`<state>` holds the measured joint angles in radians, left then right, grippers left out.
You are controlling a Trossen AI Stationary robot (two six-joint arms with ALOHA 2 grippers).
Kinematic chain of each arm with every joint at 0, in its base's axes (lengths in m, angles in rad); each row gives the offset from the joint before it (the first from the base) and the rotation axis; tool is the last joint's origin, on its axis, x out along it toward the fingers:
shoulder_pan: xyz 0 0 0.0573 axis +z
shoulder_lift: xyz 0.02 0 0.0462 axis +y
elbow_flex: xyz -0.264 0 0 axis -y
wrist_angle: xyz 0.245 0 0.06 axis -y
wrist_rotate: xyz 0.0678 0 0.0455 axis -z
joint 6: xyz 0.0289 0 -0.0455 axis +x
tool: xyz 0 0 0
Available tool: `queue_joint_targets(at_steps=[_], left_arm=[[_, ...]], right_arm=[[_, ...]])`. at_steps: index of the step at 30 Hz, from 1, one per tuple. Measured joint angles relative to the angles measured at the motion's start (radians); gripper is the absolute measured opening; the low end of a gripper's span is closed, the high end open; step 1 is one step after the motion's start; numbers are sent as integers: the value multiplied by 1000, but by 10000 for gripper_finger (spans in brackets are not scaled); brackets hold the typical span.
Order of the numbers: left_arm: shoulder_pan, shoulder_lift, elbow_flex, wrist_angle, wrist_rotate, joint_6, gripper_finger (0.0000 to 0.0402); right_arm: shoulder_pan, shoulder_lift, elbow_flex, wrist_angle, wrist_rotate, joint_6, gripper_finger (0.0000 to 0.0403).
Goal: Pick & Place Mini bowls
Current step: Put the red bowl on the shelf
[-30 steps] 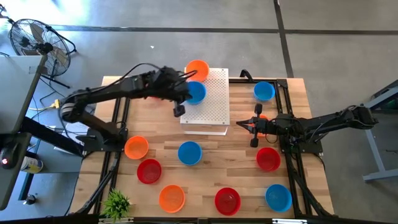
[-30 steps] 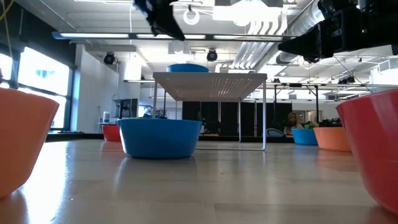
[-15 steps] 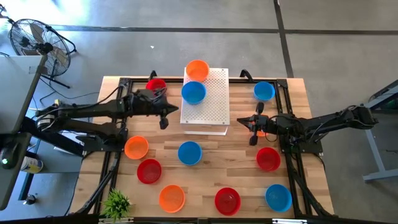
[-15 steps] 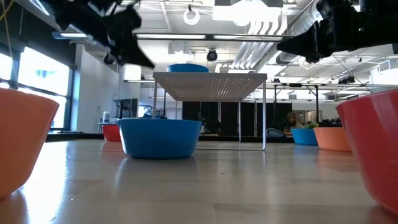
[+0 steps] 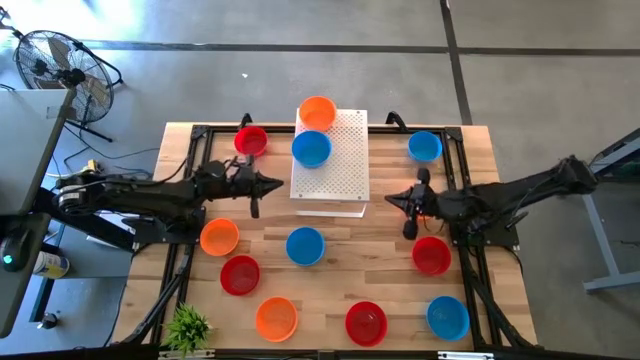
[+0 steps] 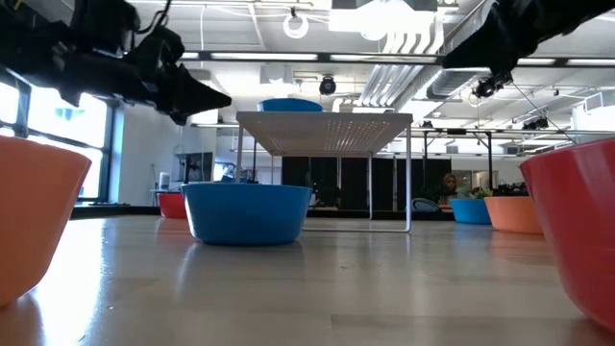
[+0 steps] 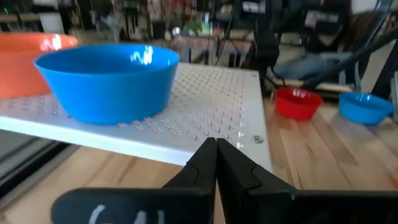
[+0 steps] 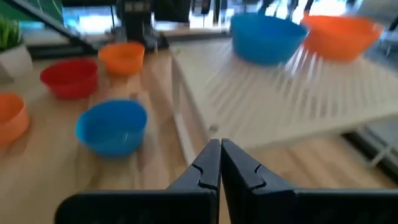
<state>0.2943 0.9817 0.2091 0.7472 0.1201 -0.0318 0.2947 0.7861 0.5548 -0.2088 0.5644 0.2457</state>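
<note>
Two bowls on board (image 5: 340, 165), left end effector (image 5: 275, 183) withdrawn leftward, pinched closed, empty

Both arms dark, near-black, slim jointed links. Left arm (image 5: 150, 192) trails black cables along its length back from left gripper (image 7: 216, 163); fingers matte black, angular, tapering to blunt tips, pale scrawled marking just behind them. Right gripper (image 8: 220, 163) same matte black tapered fingers. Right arm (image 5: 520, 192) equally dark, cables bundled alongside
</note>
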Motion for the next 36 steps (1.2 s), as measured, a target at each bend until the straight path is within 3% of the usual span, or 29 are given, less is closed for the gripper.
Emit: queue_joint_targets(at_steps=[4,11,21,29,36], left_arm=[[0,-25,-50,67,8,0,1],[0,-62,-73,65,9,-8,1],[0,-76,-73,65,24,-8,1],[0,-76,-73,53,23,-8,1],[0,-76,-73,36,23,-7,1]], right_arm=[[76,87,72,-106,59,105,0],[126,248,218,-195,23,202,3],[205,474,486,-745,-218,774,88],[302,607,489,-882,-408,1131,151],[352,649,476,-899,-409,1290,197]])
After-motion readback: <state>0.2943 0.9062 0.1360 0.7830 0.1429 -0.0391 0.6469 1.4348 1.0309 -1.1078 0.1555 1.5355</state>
